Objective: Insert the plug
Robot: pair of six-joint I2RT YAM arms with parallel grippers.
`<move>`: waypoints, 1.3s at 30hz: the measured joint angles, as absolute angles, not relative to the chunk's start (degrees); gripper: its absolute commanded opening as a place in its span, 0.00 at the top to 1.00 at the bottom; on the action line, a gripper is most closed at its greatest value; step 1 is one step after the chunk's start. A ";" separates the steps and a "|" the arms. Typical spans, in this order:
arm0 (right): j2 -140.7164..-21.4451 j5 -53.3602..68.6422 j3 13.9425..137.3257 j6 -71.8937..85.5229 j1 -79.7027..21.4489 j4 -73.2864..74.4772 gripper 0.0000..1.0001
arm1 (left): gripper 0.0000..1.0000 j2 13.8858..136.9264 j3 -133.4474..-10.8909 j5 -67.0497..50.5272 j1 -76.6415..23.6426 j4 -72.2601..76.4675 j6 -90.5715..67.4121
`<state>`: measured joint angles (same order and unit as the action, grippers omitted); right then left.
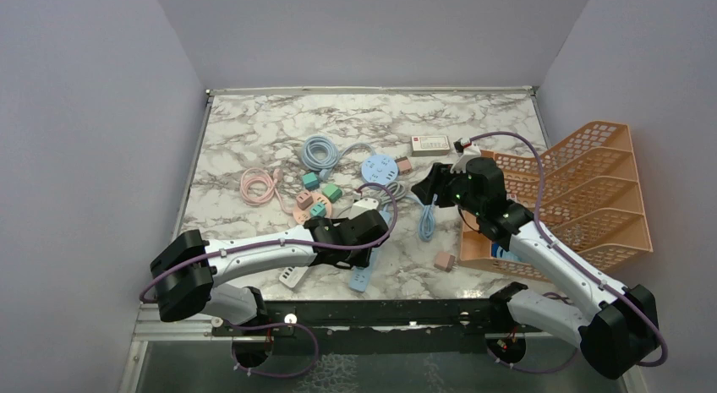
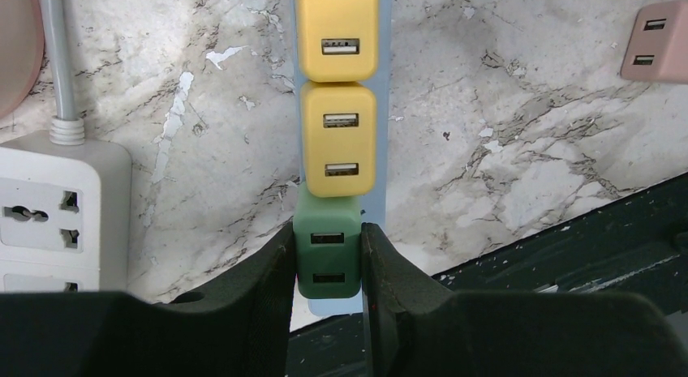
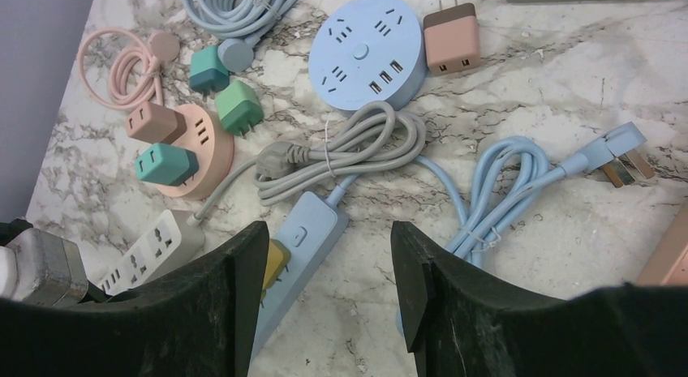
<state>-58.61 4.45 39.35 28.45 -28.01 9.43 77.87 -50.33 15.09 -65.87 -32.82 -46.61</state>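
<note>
Green glossy plastic fills the space between my left gripper's [image 2: 327, 251] matte black fingers: a small, round-cornered green plug [image 2: 328, 259] with two USB slots on its face. The jaws are clamped against its two sides. It sits on a pale blue power strip [image 2: 384, 134], which runs straight ahead from the fingertips. I cannot tell how deeply the plug is seated.

Just beyond the fingertips, touching the green plug's far edge, is a yellow charger [image 2: 338, 139] of the same shape. A second yellow charger [image 2: 338, 32] follows it. To the left of the fingers lies a white power strip [image 2: 49, 219] with a grey cord. A pink charger [image 2: 653, 40] lies well off to the front right.

The table [image 2: 527, 150] is smooth white marble with grey veins and a dark frame along its near edge. Plain pale lilac walls close it in on three sides.

My right gripper [image 3: 326, 255] hangs above the table with its jaws about half open, holding nothing. The blue power strip passes below the gap. A looped grey cable [image 3: 357, 146] and a round blue socket hub [image 3: 367, 49] lie ahead of it, with a coiled blue cable [image 3: 503, 182] to its front right. An orange mesh rack [image 1: 592, 190] stands behind and to its right.
</note>
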 measured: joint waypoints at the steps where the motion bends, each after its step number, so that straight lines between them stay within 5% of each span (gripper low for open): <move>1: -58.61 4.38 39.35 28.45 -28.01 9.41 0.43 | 1.00 78.13 -50.68 15.05 -65.87 -33.21 -46.57; 29: -58.89 1.89 39.29 28.47 -28.01 9.89 0.43 | 1.00 86.41 -54.08 16.38 -67.16 -35.18 -46.48; 39: -59.44 0.05 44.99 28.73 -28.01 22.02 0.43 | 1.00 89.52 -59.00 15.68 -65.91 -39.42 -43.92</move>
